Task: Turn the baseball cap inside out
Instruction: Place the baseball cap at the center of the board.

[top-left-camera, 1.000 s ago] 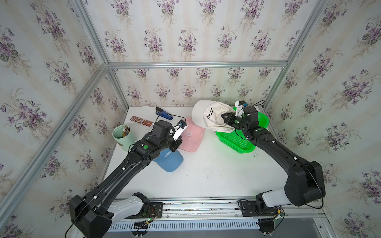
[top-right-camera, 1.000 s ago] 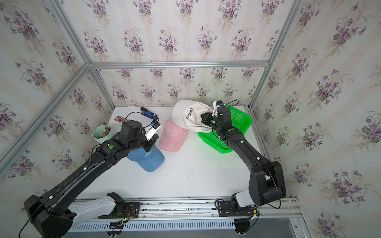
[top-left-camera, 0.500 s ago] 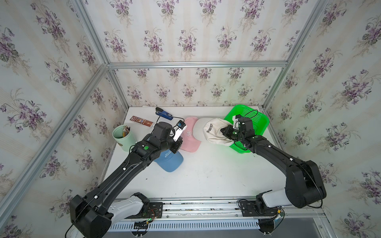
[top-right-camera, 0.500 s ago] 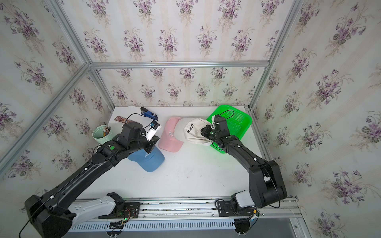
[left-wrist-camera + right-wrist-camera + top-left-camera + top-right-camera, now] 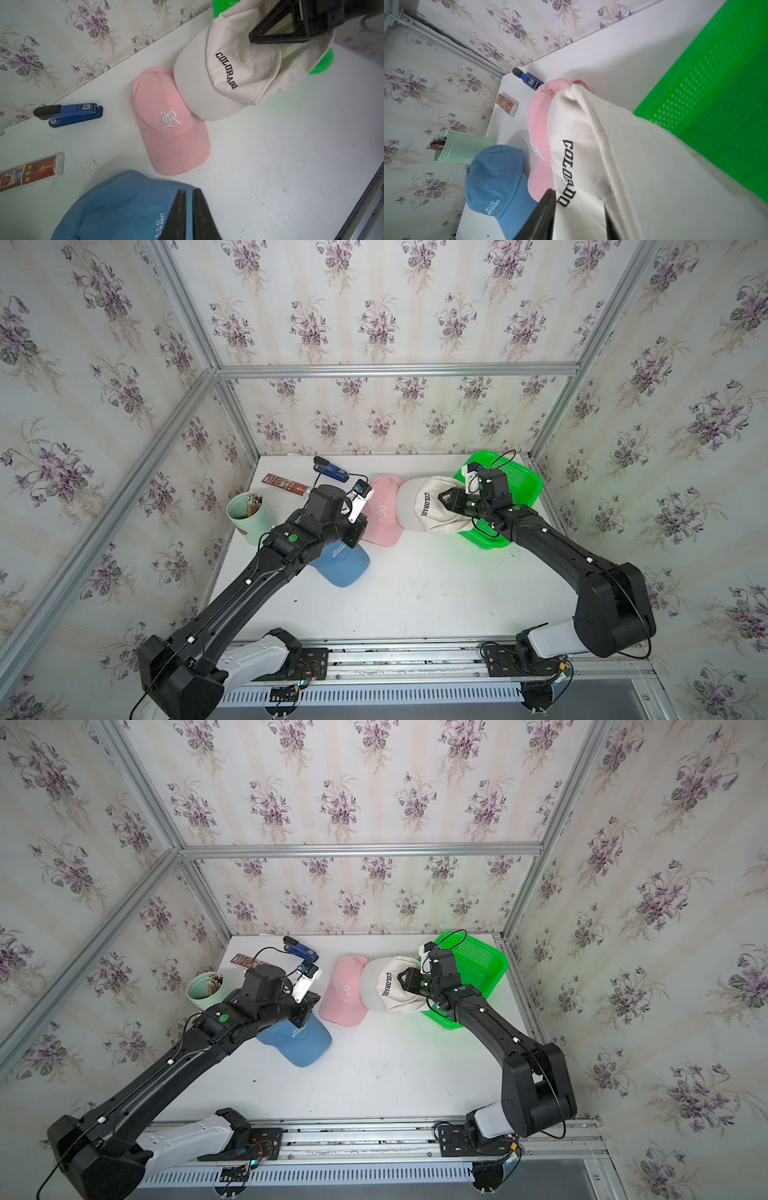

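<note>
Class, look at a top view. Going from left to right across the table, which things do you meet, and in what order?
Mint pencil cup → red packet → blue cap → pink cap → white COLORADO cap → green basket. The stapler sits level with the blue cap, so it is left out.

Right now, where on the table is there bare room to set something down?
Free: the table's wide front, between blue cap, basket and front rail; also a back strip from stapler to basket. Crowded: cup, packet and stapler; white cap overlapping pink cap.
</note>
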